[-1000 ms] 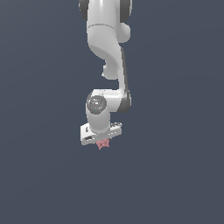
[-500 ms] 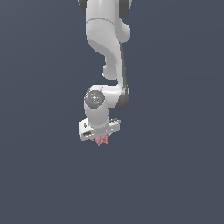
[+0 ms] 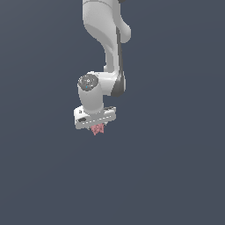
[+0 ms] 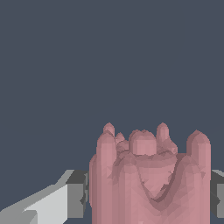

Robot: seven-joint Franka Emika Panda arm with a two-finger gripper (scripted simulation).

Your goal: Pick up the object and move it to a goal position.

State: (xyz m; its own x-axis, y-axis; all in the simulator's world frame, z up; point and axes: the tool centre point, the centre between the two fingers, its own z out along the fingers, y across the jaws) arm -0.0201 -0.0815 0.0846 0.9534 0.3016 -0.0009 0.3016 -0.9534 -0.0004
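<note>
The pink knobbly object hangs just under my white gripper in the exterior view, much smaller than the gripper's body. In the wrist view the object fills the space between my two fingers; a grey-tipped white finger presses its one side and the other finger shows at the frame edge. My gripper is shut on the object and holds it in the air. The fingers are hidden behind the gripper body in the exterior view.
The white arm reaches down from the top of the exterior view. A plain dark grey-blue background lies all around; no other objects show.
The arm and gripper have risen slightly and shifted toward the exterior view's left, carrying the pink object along. The grip looks unchanged.
</note>
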